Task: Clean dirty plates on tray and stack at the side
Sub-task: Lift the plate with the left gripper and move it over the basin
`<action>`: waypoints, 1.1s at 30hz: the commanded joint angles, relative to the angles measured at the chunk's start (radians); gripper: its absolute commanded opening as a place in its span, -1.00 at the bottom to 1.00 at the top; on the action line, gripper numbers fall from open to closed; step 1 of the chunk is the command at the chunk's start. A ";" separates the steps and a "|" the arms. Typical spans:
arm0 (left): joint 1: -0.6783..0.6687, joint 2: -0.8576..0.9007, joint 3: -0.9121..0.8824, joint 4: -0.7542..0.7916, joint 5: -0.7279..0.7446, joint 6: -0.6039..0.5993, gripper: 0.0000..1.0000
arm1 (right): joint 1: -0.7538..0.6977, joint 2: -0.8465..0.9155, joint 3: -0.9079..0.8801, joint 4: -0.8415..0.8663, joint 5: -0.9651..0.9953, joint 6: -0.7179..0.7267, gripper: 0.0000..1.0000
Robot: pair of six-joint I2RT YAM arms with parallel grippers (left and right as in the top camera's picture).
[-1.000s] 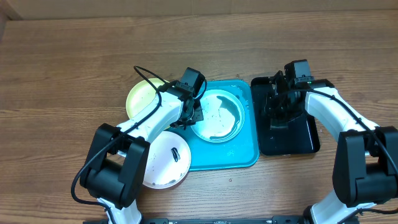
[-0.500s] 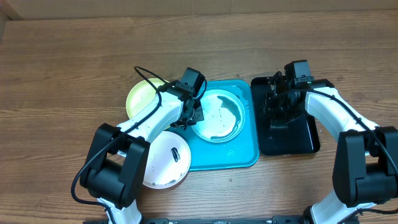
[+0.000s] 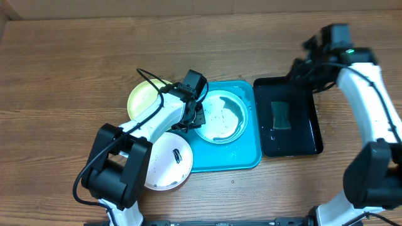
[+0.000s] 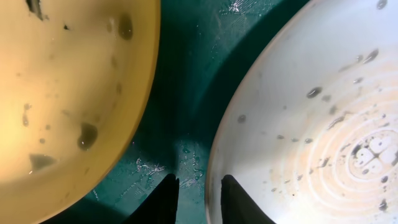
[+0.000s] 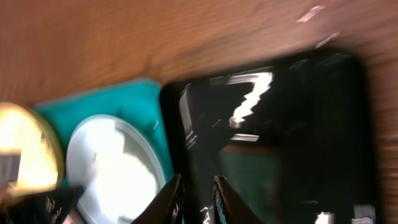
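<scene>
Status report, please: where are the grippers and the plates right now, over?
Left gripper slightly open, straddling teal plate rim on tray. Right gripper empty, hovering by black tray. Nothing blocking.

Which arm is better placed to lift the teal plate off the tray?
Left. The left gripper straddles the teal plate at its left rim; the right gripper is by the black tray, away from the plate.

One plate [image 3: 220, 117] in the tray [image 3: 242, 157], second plate [image 3: 141, 100] and third plate [image 3: 164, 164] just left, narrower tray [image 3: 308, 141] holding a sponge [image 3: 281, 115] right
</scene>
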 commanded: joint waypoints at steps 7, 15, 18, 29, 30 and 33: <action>-0.018 0.012 -0.032 0.024 0.007 0.003 -0.55 | -0.144 -0.008 0.020 -0.021 0.286 0.034 0.02; -0.019 0.011 -0.034 0.035 0.008 0.043 -0.92 | -0.160 -0.008 0.020 -0.020 0.281 0.033 1.00; 0.012 0.011 0.057 -0.074 -0.031 0.097 -0.92 | -0.160 -0.008 0.020 -0.020 0.281 0.033 1.00; 0.093 0.011 0.319 -0.204 -0.037 0.158 -0.92 | -0.160 -0.008 0.020 -0.020 0.281 0.033 1.00; 0.092 0.011 0.336 -0.204 -0.037 0.164 -0.91 | -0.160 -0.008 0.020 -0.020 0.281 0.033 1.00; 0.077 0.011 0.383 -0.200 -0.036 0.164 -0.92 | -0.160 -0.008 0.020 -0.020 0.281 0.033 1.00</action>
